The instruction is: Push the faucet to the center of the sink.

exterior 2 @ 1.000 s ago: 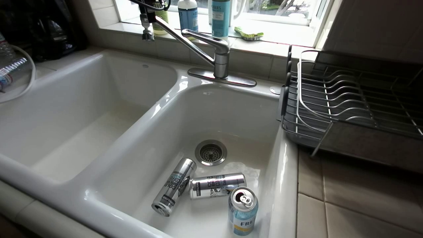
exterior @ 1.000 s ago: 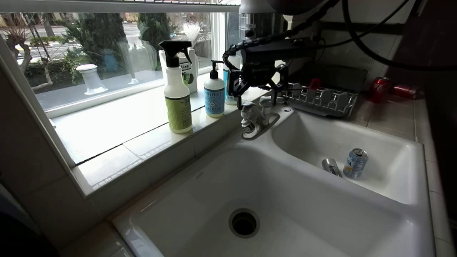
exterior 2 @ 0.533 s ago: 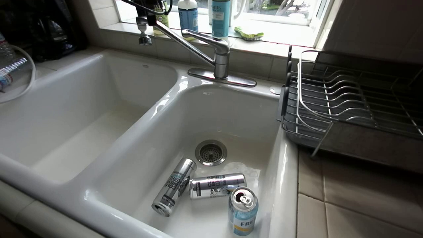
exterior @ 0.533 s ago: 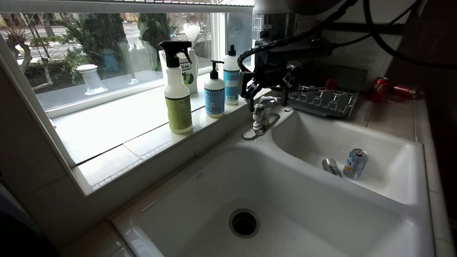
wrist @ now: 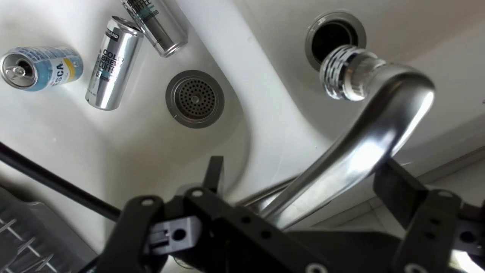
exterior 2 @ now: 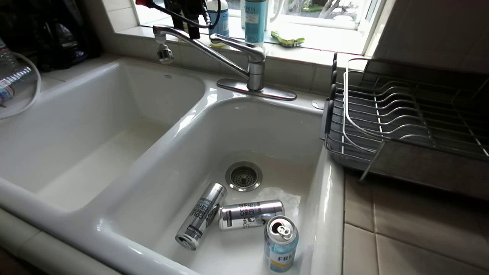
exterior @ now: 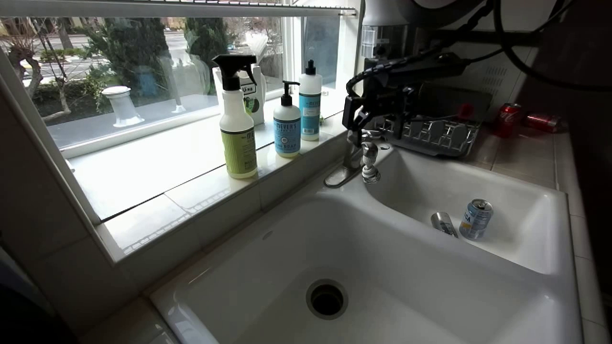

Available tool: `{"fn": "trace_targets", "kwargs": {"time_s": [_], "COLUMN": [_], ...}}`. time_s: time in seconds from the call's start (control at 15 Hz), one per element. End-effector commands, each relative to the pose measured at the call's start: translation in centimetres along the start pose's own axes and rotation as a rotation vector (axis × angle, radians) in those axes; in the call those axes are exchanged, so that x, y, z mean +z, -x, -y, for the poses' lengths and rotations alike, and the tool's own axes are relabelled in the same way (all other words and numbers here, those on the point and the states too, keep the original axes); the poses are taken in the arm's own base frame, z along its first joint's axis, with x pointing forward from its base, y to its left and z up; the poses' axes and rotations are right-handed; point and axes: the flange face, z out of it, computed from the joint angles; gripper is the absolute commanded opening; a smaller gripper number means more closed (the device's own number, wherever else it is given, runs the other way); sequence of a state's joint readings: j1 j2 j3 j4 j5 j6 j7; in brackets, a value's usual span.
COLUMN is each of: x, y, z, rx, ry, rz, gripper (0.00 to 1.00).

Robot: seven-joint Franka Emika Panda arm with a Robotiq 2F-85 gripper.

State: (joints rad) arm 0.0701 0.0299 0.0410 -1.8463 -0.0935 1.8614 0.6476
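Chrome of the faucet (exterior: 352, 160), on the window-side rim of the sink (exterior: 253, 272), is partly covered by the gripper (exterior: 377, 134) in an exterior view. In an exterior view the gripper is cut off by the upper edge, with a bottle (exterior 2: 222, 25) partly behind it. In the wrist view the fingers (wrist: 398, 189) are spread, the spout (wrist: 352, 159) between them; whether they touch it, I cannot tell, and the nozzle (wrist: 346, 72) hides part of the drain (wrist: 329, 38).

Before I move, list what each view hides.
Dark round drain: in the wrist view, partly behind the shiny chrome faucet.
White printed jug: in an exterior view, partly behind the green-labelled spray bottle.
Clear plastic bottle: in an exterior view, cut off at left edge.
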Motion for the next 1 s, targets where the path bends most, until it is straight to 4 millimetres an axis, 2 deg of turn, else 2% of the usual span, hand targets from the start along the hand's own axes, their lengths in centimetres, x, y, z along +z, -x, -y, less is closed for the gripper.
{"fn": "trace_targets", "kwargs": {"time_s": [0.0,0.27,0.73,0.93], "x": [0.3,0.6,2.2,2.1], "y": [0.7,1.2,2.0,2.6], "z": [-1.8,-2.2,-3.4,-4.2], "rx": [-0.064,-0.094,-0.097,-0.095], "ry": [0.018,0.013,-0.007,0.008], "rz": [0.013,0.046,0.103,0.109], "gripper": [1.0,1.0,1.0,1.0]}}
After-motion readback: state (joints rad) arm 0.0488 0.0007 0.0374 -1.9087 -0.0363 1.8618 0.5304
